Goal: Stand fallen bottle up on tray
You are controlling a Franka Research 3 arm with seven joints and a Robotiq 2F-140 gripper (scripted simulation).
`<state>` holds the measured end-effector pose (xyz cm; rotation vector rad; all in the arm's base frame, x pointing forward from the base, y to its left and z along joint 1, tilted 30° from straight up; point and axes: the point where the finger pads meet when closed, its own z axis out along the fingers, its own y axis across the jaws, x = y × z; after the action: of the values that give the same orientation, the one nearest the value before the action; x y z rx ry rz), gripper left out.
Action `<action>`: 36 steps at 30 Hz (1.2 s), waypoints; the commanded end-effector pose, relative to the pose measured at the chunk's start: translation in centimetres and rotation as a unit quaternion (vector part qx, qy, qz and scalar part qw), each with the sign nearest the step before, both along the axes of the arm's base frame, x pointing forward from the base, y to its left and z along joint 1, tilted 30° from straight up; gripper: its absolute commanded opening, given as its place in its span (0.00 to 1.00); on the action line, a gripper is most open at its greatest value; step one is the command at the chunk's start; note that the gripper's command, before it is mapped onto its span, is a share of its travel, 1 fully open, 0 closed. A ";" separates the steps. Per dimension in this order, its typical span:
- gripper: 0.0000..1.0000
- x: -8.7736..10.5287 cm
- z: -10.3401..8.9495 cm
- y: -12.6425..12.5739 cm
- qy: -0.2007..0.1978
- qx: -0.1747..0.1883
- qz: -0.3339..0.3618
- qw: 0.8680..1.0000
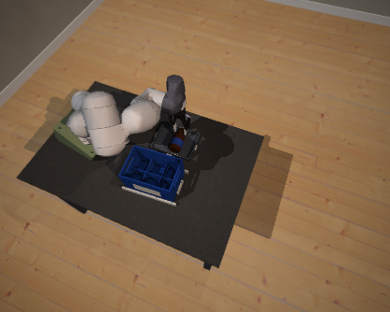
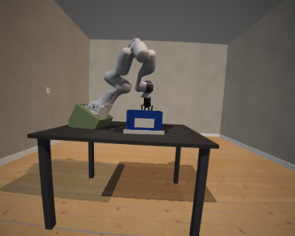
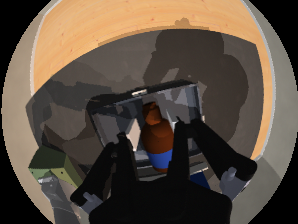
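Where pale walls meet planks, dark table (image 1: 212, 205) (image 2: 132, 138) (image 3: 210, 45), gripper (image 1: 175, 122) (image 2: 147, 108) (image 3: 152, 120) parted; seemingly unladen.

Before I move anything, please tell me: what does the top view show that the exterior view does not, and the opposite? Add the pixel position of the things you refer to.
Only the top view: the brown bottle with a blue band (image 1: 176, 142) (image 3: 160, 140), lying in the tray (image 1: 162, 135) (image 3: 106, 129), and the crate's inner compartments (image 1: 151, 172).

Only the exterior view: the ceiling (image 2: 149, 21) and a small white wall plate (image 2: 48, 90).

Both: the blue bottle crate (image 1: 167, 191) (image 2: 130, 120) (image 3: 200, 182) with its pale label (image 1: 146, 189) (image 2: 144, 123), the gripper (image 1: 178, 126) (image 2: 147, 109) (image 3: 152, 120), the green arm mount (image 1: 74, 142) (image 2: 80, 118) (image 3: 50, 161) and the black table (image 1: 212, 215) (image 2: 132, 138) (image 3: 100, 65).
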<state>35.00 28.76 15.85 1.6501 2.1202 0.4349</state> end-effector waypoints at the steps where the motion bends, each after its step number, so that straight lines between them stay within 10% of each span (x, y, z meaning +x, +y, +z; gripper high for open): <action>1: 0.38 0.2 -0.1 0.4 -0.001 0.007 -0.001 1.000; 36: 0.38 1.2 -1.9 0.4 -0.001 0.007 -0.001 1.000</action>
<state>36.11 29.05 13.93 1.6502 2.1239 0.4445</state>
